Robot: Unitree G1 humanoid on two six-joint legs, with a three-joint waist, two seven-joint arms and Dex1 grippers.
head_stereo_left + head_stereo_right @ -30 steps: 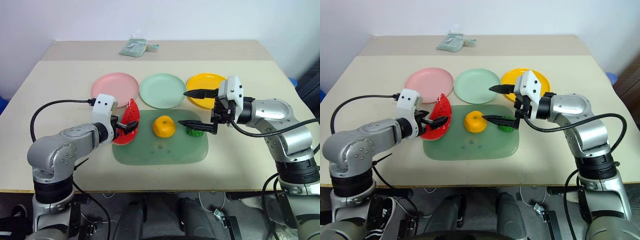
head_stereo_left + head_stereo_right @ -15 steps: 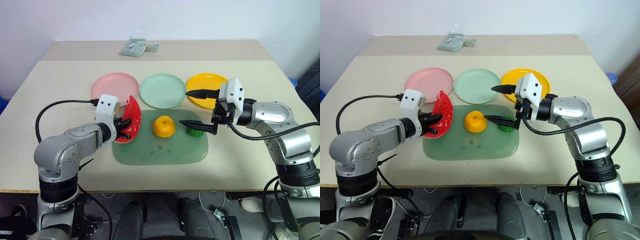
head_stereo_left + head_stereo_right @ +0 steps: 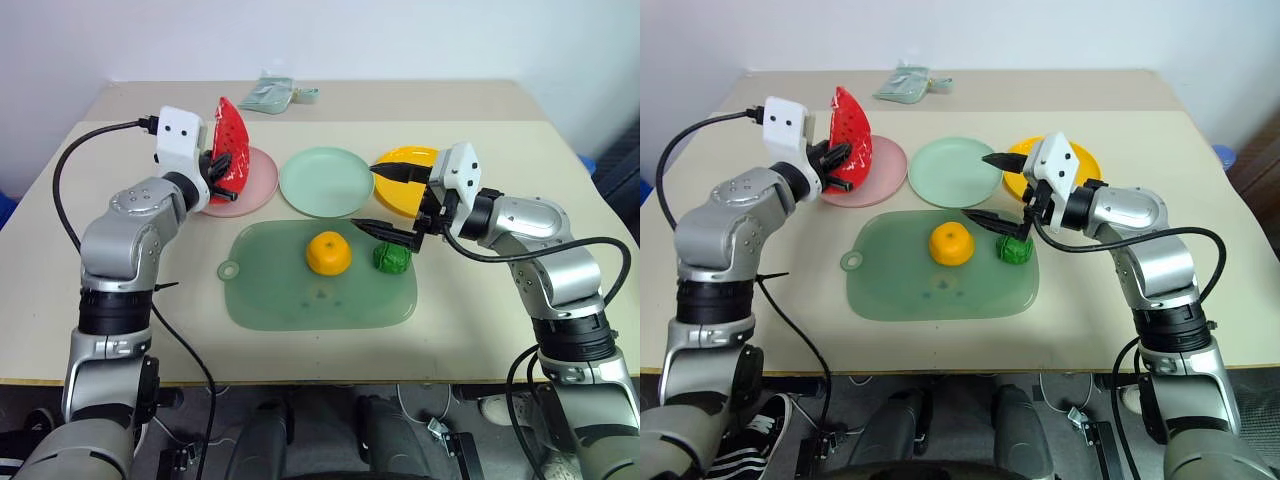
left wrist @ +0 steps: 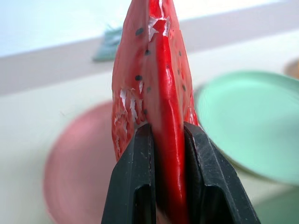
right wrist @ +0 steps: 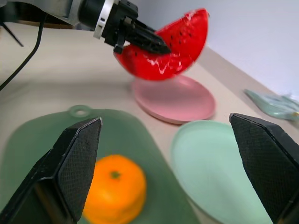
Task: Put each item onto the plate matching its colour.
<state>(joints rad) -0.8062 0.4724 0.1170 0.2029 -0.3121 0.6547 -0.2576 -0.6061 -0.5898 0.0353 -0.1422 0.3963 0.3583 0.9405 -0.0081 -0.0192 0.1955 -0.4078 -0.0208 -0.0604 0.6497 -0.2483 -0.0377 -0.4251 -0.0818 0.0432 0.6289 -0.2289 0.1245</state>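
My left gripper [image 3: 222,165] is shut on the red watermelon wedge [image 3: 232,135] and holds it upright in the air above the pink plate [image 3: 258,182]. The wedge [image 4: 156,93] sits pinched between the two black fingers [image 4: 135,177]. The round orange [image 3: 328,253] and the bumpy dark green ball [image 3: 392,258] rest on the translucent green mat [image 3: 300,295]. My right gripper [image 3: 362,196] stands open just above the ball, in front of the yellow-orange plate [image 3: 400,158]. The pale mint green plate [image 3: 326,181] lies bare between the other two.
A small pale green pouch [image 3: 268,95] lies at the far edge of the beige table [image 3: 500,300]. A black cable hangs from each arm. The mat has a small ring tab at its left end [image 3: 229,271].
My left gripper shut on the watermelon wedge and carried it up from the mat's left edge to above the pink plate. The right gripper has hardly moved.
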